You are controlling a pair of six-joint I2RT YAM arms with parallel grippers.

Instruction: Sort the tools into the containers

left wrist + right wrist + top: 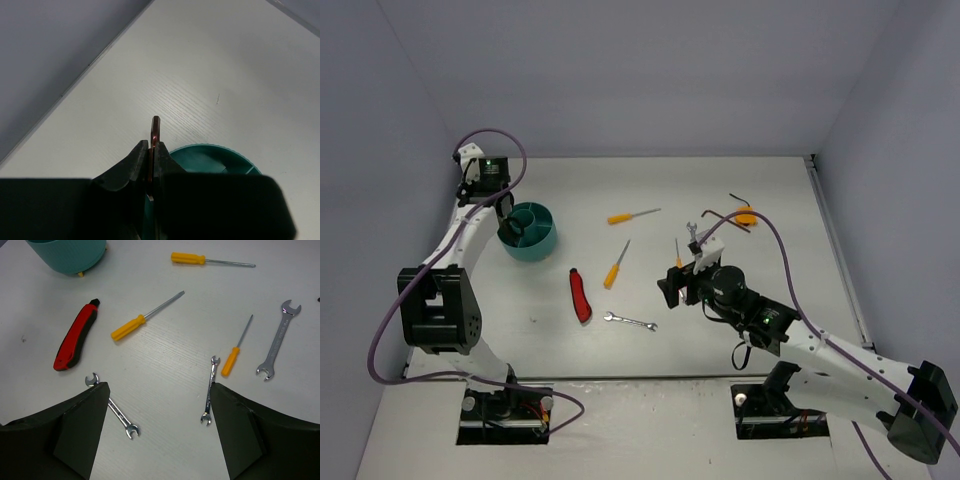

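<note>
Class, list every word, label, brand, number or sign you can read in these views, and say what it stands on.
No text can be read in any view.
The knife, screwdrivers and wrenches: no legible marking; any stamp is too small to tell.
The teal tub: plain.
The hex key in the left gripper: bare.
The green spots: lights, not signs.

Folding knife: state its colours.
Folding knife: red and black, clearest in the right wrist view.
</note>
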